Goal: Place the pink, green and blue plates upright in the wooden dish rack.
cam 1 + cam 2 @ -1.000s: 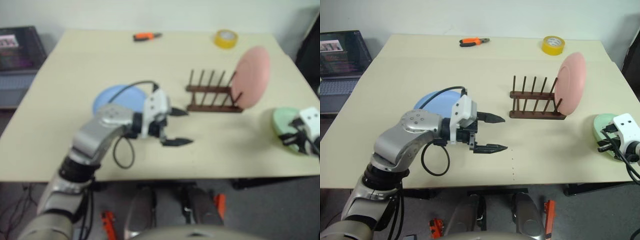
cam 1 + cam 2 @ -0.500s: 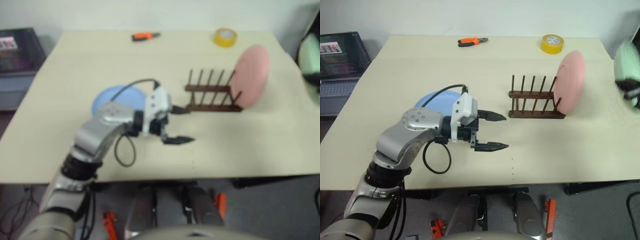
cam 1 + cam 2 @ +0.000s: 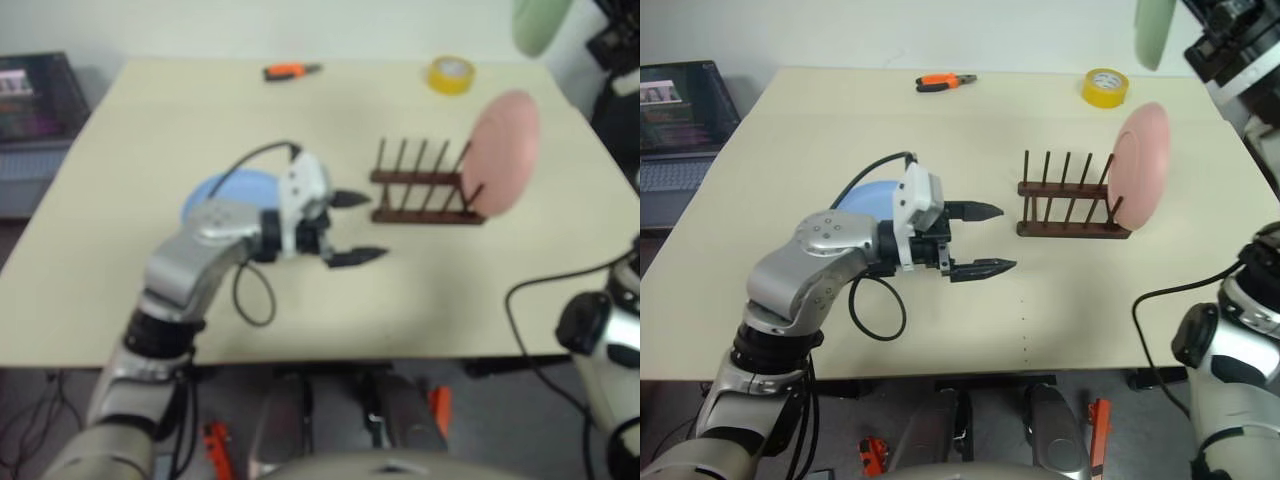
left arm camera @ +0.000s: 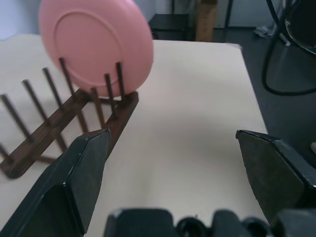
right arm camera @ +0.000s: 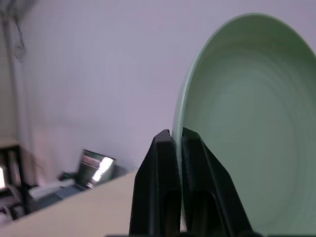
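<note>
Right gripper (image 5: 177, 140) holds green plate (image 5: 247, 123) aloft, edge-on.

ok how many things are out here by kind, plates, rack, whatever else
plates: 3 — pink plate upright in the rack, blue plate flat on the table, green plate held up in the right claw
dish rack: 1
yellow tape roll: 1
orange pliers: 1
laptop: 1
total: 7

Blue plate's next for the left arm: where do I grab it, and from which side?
Probably the raised rim: the blue plate lies flat on the table, so only its edge offers a pinch. The open left gripper hovers past its rack-side edge; come from there.
</note>
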Robot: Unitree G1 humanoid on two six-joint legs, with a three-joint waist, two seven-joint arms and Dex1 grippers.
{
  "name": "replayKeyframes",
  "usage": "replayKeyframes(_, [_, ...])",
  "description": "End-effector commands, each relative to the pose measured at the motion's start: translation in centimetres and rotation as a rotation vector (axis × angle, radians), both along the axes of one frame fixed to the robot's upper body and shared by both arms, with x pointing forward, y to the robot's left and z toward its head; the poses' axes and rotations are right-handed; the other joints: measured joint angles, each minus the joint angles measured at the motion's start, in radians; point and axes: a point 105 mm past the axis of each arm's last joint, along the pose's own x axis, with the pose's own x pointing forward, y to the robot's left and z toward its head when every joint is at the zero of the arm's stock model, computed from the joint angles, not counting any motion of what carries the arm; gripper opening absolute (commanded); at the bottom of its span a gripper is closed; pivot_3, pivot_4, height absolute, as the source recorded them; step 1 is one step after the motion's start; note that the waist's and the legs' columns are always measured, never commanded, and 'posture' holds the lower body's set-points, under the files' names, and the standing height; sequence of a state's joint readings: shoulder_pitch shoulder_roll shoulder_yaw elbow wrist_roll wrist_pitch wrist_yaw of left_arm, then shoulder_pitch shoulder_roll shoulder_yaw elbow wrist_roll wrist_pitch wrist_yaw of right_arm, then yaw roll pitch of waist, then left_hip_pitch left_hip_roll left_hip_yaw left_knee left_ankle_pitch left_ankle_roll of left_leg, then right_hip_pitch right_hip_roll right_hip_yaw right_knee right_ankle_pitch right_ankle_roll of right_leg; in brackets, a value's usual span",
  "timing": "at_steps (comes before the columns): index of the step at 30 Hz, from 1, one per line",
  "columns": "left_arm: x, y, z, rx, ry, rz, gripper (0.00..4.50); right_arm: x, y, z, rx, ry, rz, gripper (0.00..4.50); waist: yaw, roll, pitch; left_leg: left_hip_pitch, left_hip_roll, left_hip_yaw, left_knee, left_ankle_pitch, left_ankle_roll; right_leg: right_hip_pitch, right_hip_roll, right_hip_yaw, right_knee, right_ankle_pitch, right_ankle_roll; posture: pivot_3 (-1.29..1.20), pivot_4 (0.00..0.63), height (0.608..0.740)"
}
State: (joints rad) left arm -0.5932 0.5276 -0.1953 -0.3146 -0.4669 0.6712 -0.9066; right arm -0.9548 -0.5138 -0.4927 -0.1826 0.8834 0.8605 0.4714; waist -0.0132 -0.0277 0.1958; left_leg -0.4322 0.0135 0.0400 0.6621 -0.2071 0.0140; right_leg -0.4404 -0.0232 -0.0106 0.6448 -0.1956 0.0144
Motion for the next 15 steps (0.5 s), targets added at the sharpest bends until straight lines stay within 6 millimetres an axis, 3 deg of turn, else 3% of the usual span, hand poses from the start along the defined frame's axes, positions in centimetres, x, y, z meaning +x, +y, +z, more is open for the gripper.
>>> replayKeyframes(1, [-0.9, 0.0, 1.4, -0.021, -0.049, -0.017, 4.5, -1.1, -0.3, 1.3, 0.082, -0.047, 0.069, 0.01, 0.003, 0.0, 0.0, 0.0, 0.0, 0.0, 0.0, 0.0, 0.0, 0.0, 0.0, 0.0, 0.0, 0.0, 0.0, 0.0, 0.15, 0.74])
replayKeyframes(5, [-1.2, 0.1, 1.3, -0.021, -0.044, -0.009, 4.5, -0.1, -0.4, -0.7, 0.138, 0.066, 0.145, 0.01, 0.008, 0.0, 0.0, 0.0, 0.0, 0.0, 0.0, 0.0, 0.0, 0.0, -0.001, 0.0, 0.0, 0.0, 0.0, 0.0, 0.15, 0.74])
replayKeyframes(11, [-1.5, 0.2, 1.2, -0.018, -0.04, -0.003, 4.5, 2.1, -1.6, -5.3, 0.216, 0.233, 0.153, 0.01, 0.009, 0.0, 0.0, 0.001, 0.0, 0.0, 0.0, 0.0, 0.0, 0.001, 0.0, 0.0, 0.001, 0.0, -0.001, 0.0, 0.15, 0.74])
replayKeyframes(15, [-1.6, 0.2, 1.2, -0.015, -0.039, 0.002, 4.5, 2.8, -2.1, -7.3, 0.25, 0.294, 0.153, 0.01, 0.008, 0.0, 0.0, 0.001, 0.0, 0.0, 0.0, 0.0, 0.0, 0.0, 0.0, 0.0, 0.0, 0.0, -0.001, 0.0, 0.15, 0.74])
